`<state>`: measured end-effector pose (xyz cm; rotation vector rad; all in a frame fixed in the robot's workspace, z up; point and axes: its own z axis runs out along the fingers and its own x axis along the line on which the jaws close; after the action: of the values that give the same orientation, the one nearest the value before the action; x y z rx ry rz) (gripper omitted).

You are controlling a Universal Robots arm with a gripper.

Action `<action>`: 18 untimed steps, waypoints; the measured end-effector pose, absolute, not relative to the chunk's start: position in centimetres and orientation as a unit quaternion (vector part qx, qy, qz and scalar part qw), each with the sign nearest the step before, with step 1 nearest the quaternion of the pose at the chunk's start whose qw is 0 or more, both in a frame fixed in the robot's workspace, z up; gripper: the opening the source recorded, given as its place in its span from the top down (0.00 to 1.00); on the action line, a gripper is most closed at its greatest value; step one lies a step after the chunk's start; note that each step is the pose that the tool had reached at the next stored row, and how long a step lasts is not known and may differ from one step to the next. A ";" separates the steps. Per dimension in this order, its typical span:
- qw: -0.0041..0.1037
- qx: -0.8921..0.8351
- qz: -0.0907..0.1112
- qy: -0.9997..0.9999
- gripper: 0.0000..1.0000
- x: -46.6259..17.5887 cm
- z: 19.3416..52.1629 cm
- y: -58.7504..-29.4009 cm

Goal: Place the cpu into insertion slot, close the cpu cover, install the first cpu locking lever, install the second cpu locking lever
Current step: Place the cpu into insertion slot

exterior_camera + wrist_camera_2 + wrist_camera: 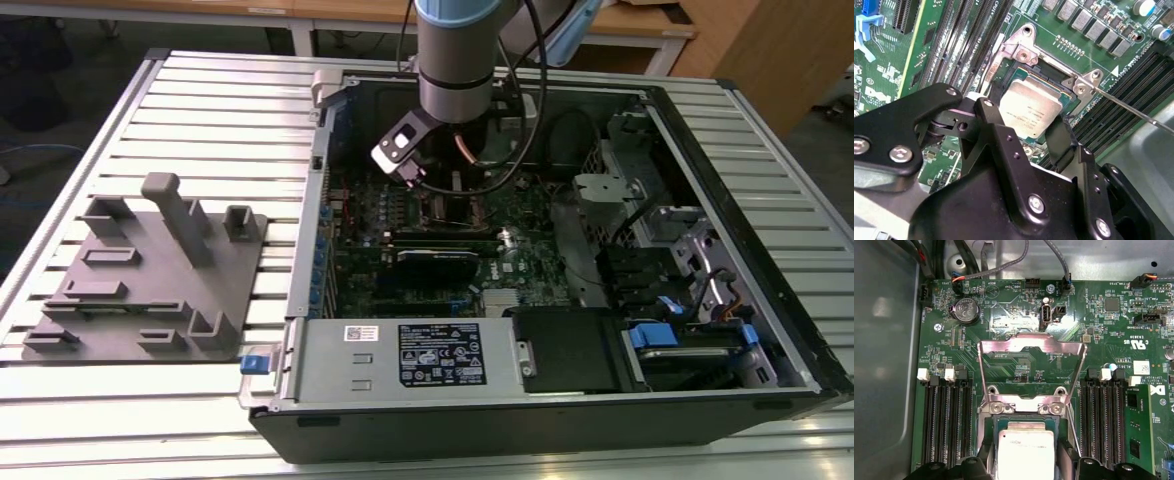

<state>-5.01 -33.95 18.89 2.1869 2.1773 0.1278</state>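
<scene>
The slatted metal bench carries an open computer case lying on its side, which takes up the middle and the exterior view's right. A grey fixture tray sits near the bench's edge on the exterior view's left, just beside the case. The arm reaches down into the case from its far side, above the green motherboard. Banks of long black memory slots flank the socket area on both sides. The cpu cover is swung open and stands back from the socket on its hinge, its cut-out showing the board behind it. The gripper is low over the insertion slot, and its black fingers press against two opposite sides of the cpu, clamping it between them. The cpu lies flat, silvery top up, within the slot's dark frame in both wrist views; whether it is fully seated cannot be told. A thin locking lever juts out from the hinge side of the slot, unlatched. A round coin battery sits on the board beyond the open cover.
</scene>
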 end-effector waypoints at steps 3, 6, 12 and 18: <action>0.026 0.708 0.041 0.705 0.40 -5.0 19.1 -34.0; 0.027 0.708 0.041 0.705 0.40 -5.0 19.4 -34.0; 0.027 0.708 0.041 0.705 0.40 -5.0 20.1 -33.9; 0.027 0.708 0.041 0.705 0.40 -5.0 20.4 -33.9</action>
<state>-5.01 -33.94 20.42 2.1868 2.1771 0.1280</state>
